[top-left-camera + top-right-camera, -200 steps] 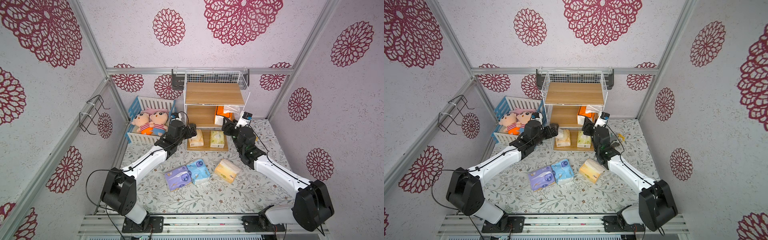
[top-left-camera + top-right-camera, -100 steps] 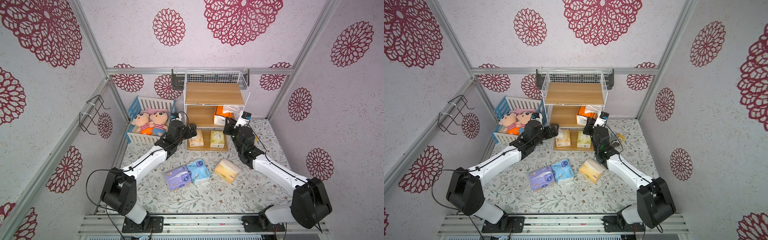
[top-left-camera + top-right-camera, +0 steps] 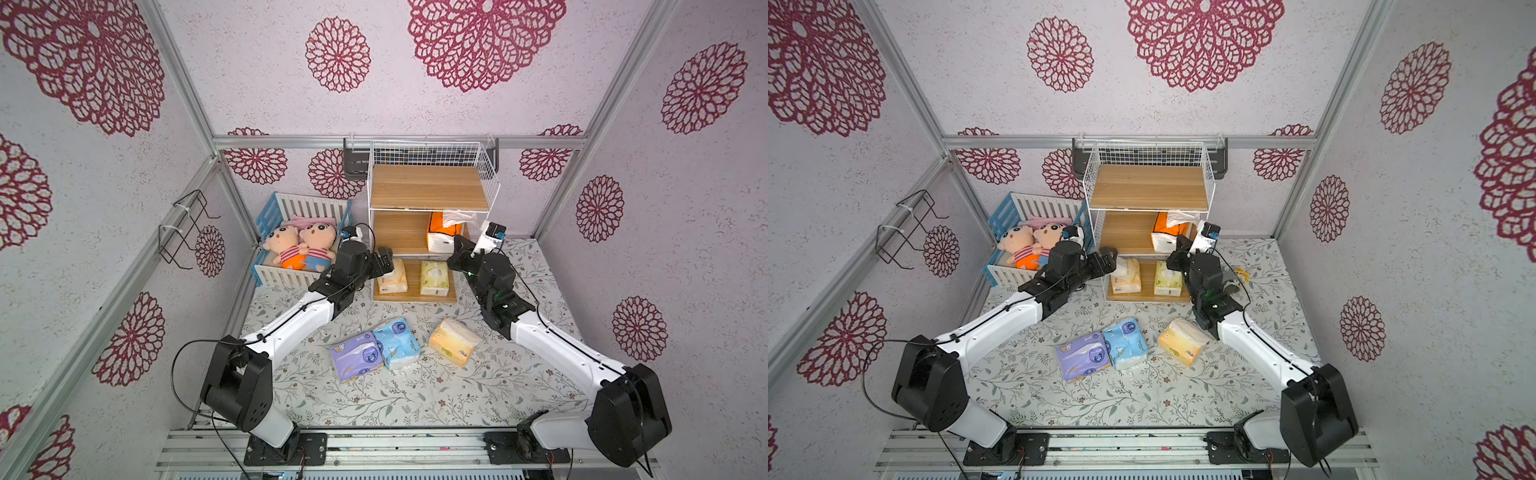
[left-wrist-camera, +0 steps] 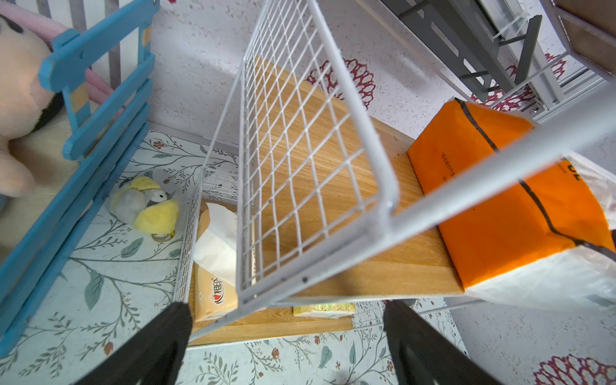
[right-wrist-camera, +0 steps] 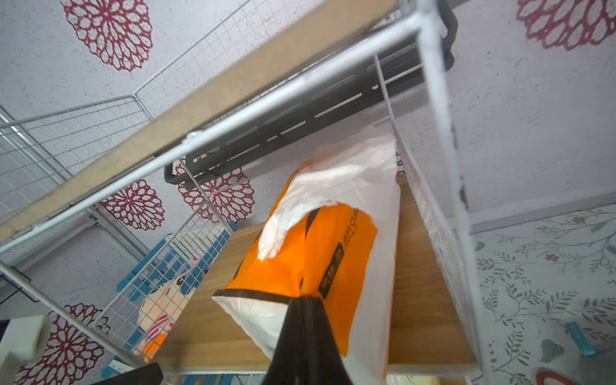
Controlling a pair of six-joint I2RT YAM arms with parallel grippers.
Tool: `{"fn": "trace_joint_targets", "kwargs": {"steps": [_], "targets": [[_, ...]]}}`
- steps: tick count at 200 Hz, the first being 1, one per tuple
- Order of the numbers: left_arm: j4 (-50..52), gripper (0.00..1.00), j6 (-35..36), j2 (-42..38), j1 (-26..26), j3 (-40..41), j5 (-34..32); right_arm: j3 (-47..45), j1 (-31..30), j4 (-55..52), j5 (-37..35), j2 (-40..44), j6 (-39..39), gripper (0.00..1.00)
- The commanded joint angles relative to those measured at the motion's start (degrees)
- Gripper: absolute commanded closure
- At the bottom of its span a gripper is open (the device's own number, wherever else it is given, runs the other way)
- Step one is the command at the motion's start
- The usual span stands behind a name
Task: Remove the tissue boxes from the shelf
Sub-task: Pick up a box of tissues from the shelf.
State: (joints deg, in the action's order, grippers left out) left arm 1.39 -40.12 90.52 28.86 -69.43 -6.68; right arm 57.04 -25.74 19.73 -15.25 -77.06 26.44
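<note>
while the left tool (image 4: 286, 308) gapes, the right tool (image 5: 305, 300) pinches the near end of the orange-and-white pack (image 5: 283, 266).

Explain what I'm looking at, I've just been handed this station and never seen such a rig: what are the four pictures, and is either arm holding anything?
Two white robot arms reach in from the near side, each ending in a two-finger gripper. Two pictures are near-twin views from two overhead cameras; the other two come from a camera on each wrist. The shelf stands at the back. On the floral table lie the purple pack, light blue pack and yellow-orange pack. The cream-yellow pack and pale green pack sit on the shelf's bottom board. The right gripper is shut on the wrapper of the orange-and-white pack on the middle board. The left gripper is open and empty, by the shelf on the side of the crib, which holds two dolls.
</note>
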Motion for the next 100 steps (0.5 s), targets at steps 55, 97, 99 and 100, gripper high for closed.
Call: {"fn": "trace_joint_targets", "kwargs": {"steps": [55, 97, 99, 100], "targets": [[1.21, 0.03, 0.57, -3.59, -0.38, 0.79, -0.91, -3.23, 0.15, -2.91, 2.28, 7.87, 3.15, 1.0], [0.1, 0.03, -0.66, -2.56, -0.34, -0.02, -0.3, -6.83, 0.11, -3.58, 1.52, 10.78, 4.06, 0.97], [0.11, 0.03, -0.68, -2.5, -0.37, -0.18, -0.27, -6.87, 0.13, -3.69, 1.49, 10.9, 4.08, 0.97], [0.11, 0.03, -0.72, -2.48, -0.38, -0.23, -0.23, -6.9, 0.14, -3.71, 1.47, 10.93, 4.07, 0.96]]}}
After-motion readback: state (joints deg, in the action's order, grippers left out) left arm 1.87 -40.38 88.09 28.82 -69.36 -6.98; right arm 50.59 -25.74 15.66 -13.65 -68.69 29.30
